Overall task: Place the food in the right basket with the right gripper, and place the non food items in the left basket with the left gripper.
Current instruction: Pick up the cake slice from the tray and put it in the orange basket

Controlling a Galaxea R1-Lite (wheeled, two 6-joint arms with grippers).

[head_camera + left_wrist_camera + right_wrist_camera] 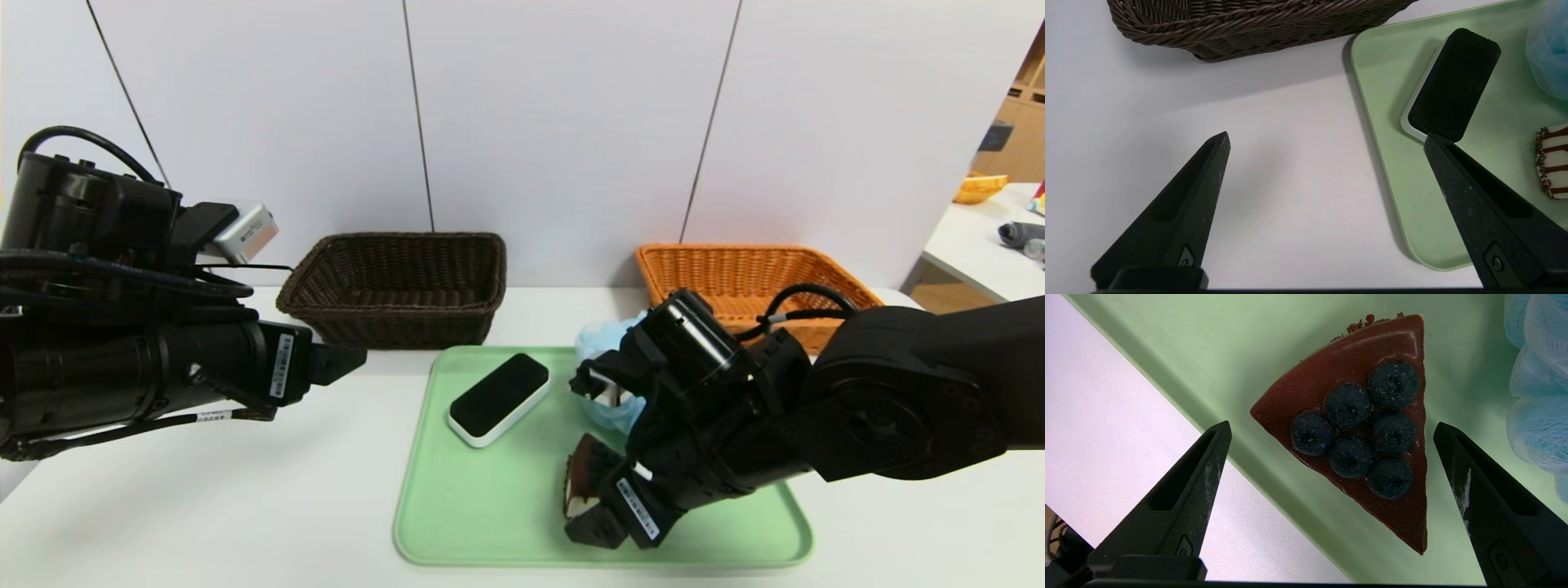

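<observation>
The left gripper (1327, 139) waits spread above bare table, the dark brown wicker basket (396, 282) ahead; the right gripper (1331, 428), fingers wide, straddles the chocolate blueberry toy cake slice (1359, 428) on the pale green tray (490, 523), apparently lined up to grasp.

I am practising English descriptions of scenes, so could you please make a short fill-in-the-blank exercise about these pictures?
1. The triangular chocolate-topped toy cake slice lies on the pale green plastic ____.
2. The right gripper hangs over the cake slice with its jaws ____.
3. The dark brown woven wicker basket holds ____.
4. The cake slice carries ____ dark blueberries.

Missing words: tray; open; nothing; six
</observation>
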